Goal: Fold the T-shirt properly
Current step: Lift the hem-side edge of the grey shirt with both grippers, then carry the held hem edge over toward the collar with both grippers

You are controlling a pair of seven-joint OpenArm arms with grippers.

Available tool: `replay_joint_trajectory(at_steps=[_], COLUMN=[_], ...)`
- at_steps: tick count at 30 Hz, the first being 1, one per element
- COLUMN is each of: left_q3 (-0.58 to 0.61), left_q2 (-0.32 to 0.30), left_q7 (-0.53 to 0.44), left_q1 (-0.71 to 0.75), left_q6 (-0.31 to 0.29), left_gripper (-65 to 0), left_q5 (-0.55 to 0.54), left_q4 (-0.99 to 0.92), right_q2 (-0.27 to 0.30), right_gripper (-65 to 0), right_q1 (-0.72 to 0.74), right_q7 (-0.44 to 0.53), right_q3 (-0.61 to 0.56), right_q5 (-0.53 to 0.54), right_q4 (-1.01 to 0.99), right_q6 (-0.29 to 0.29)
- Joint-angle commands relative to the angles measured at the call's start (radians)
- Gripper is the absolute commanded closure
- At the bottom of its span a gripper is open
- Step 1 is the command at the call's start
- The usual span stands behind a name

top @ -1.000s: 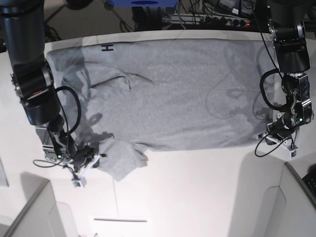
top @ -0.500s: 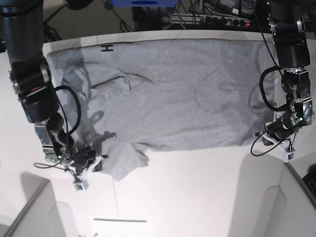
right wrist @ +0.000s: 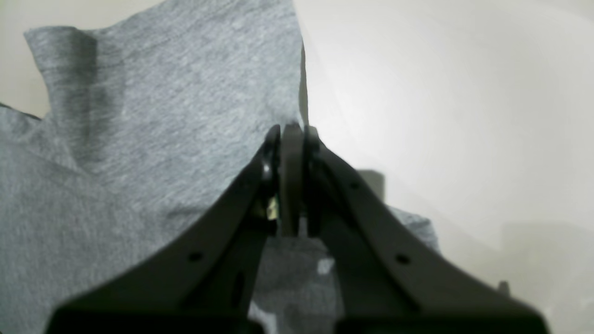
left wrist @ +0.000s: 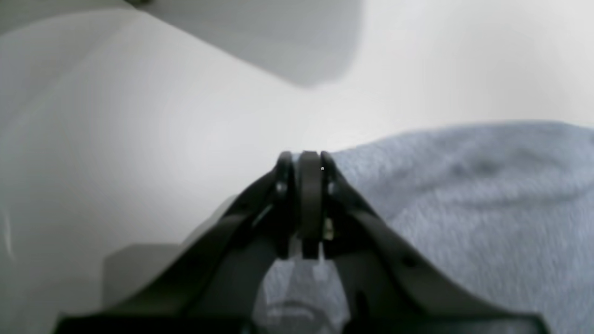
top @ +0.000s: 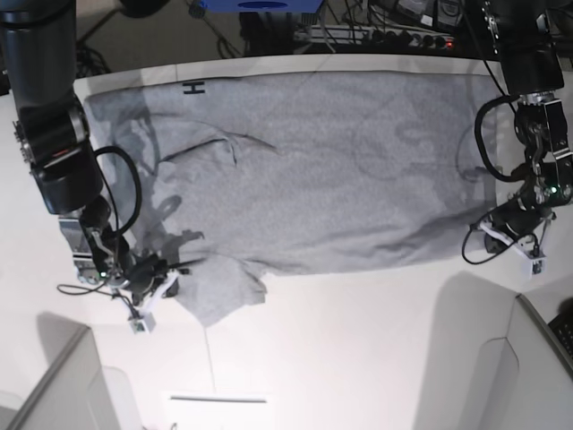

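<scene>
change since earlier: left arm has risen a little, right arm has barely moved; shirt body pulled flatter, fewer ripples mid-cloth, near hem at the base view's right now lifted slightly.
T-shirt: large heather-grey short-sleeved cotton T-shirt (top: 313,170) spread flat across the white table (top: 358,340), long axis running left-right in the base view, far edge along the table's back edge.
look: mostly smooth; diagonal crease near the collar side; black block letter "H" (top: 194,87) showing at the far corner; one sleeve (top: 219,287) bunched and sticking out over the near hem.
right gripper: black two-finger right gripper (right wrist: 291,134), jaws pressed together, pinching the sleeve edge; cloth rises just above the tips in the right wrist view.
left gripper: black two-finger left gripper (left wrist: 308,160), jaws pressed together at the shirt's near corner on the hem end; cloth sits right against the tips and under them, so likely pinched, but the bite itself is hidden.
key relation: shirt lies between the two grippers, each at an opposite end of the near long edge; body extends away from both toward the far side. Right arm nearer the sleeve, left arm nearer the hem corner.
judged next: lift the near edge evenly and carry it across toward the far edge; uneven lift would skew the fold.
</scene>
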Motion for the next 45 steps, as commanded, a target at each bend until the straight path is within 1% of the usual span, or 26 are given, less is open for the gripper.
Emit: replay_joint_trajectory(at_steps=[1, 8, 9, 11, 13, 15, 16, 20, 25, 26, 28, 29, 30, 33, 36, 38, 42, 45], left_q3=[-0.009, -0.029, -0.029, -0.029, -0.029, -0.029, -0.029, -0.027, -0.027, -0.027, -0.027, -0.027, -0.027, -0.027, -0.027, -0.031, -0.080, -0.081], left_q2=[-0.019, -0.018, -0.018, -0.018, -0.018, -0.018, -0.016, -0.015, -0.007, -0.007, -0.004, -0.004, -0.004, -0.004, -0.004, -0.004, -0.002, -0.002], left_q7=[-0.019, -0.019, -0.019, -0.019, -0.019, -0.019, -0.018, 0.091, 0.107, 0.107, 0.107, 0.105, 0.104, 0.105, 0.105, 0.107, 0.108, 0.108], left_q1=[-0.011, 0.009, 0.009, 0.010, 0.010, 0.010, 0.012, 0.001, 0.010, 0.010, 0.021, 0.032, 0.035, 0.042, 0.042, 0.042, 0.055, 0.073], left_q6=[-0.001, -0.002, -0.002, -0.002, -0.002, -0.002, -0.002, -0.002, -0.002, -0.002, -0.002, -0.002, -0.002, -0.002, -0.002, -0.002, -0.004, -0.004], left_gripper=[0.0, 0.0, 0.0, 0.0, 0.0, 0.0, 0.0, 0.0, 0.0, 0.0, 0.0, 0.0, 0.0, 0.0, 0.0, 0.0, 0.0, 0.0], left_q5=[-0.009, -0.009, -0.009, -0.009, -0.009, -0.009, -0.009, -0.009, -0.009, -0.009, -0.009, -0.007, -0.007, -0.007, -0.007, -0.007, -0.007, -0.007], left_q4=[0.020, 0.020, 0.020, 0.023, 0.031, 0.052, 0.068, 0.106, 0.155, 0.155, 0.154, 0.155, 0.155, 0.155, 0.157, 0.157, 0.157, 0.184], right_q2=[0.012, 0.019, 0.032, 0.043, 0.048, 0.051, 0.066, 0.075, 0.083, 0.085, 0.101, 0.103, 0.103, 0.103, 0.105, 0.106, 0.108, 0.108], right_gripper=[0.0, 0.0, 0.0, 0.0, 0.0, 0.0, 0.0, 0.0, 0.0, 0.0, 0.0, 0.0, 0.0, 0.0, 0.0, 0.0, 0.0, 0.0], right_q1=[0.038, 0.021, 0.007, -0.034, -0.063, -0.080, -0.094, -0.131, -0.165, -0.172, -0.192, -0.206, -0.221, -0.261, -0.281, -0.303, -0.327, -0.355], right_q7=[0.022, 0.022, 0.022, 0.013, -0.036, -0.073, -0.080, -0.085, -0.086, -0.088, -0.102, -0.119, -0.134, -0.191, -0.220, -0.220, -0.221, -0.221], right_q3=[0.008, 0.011, 0.030, 0.111, 0.191, 0.229, 0.237, 0.243, 0.244, 0.246, 0.251, 0.272, 0.300, 0.384, 0.427, 0.435, 0.436, 0.444], right_q5=[0.005, 0.007, 0.007, 0.005, -0.001, -0.001, -0.001, -0.001, 0.000, 0.002, 0.005, 0.005, 0.005, 0.000, 0.000, 0.000, 0.000, 0.000], right_q4=[0.017, 0.049, 0.077, 0.137, 0.186, 0.221, 0.246, 0.295, 0.338, 0.347, 0.382, 0.412, 0.442, 0.514, 0.547, 0.565, 0.577, 0.583], right_q6=[0.001, 0.001, 0.001, -0.001, -0.001, -0.001, -0.001, -0.001, -0.001, -0.007, -0.052, -0.070, -0.076, -0.078, -0.079, -0.079, -0.081, -0.081])
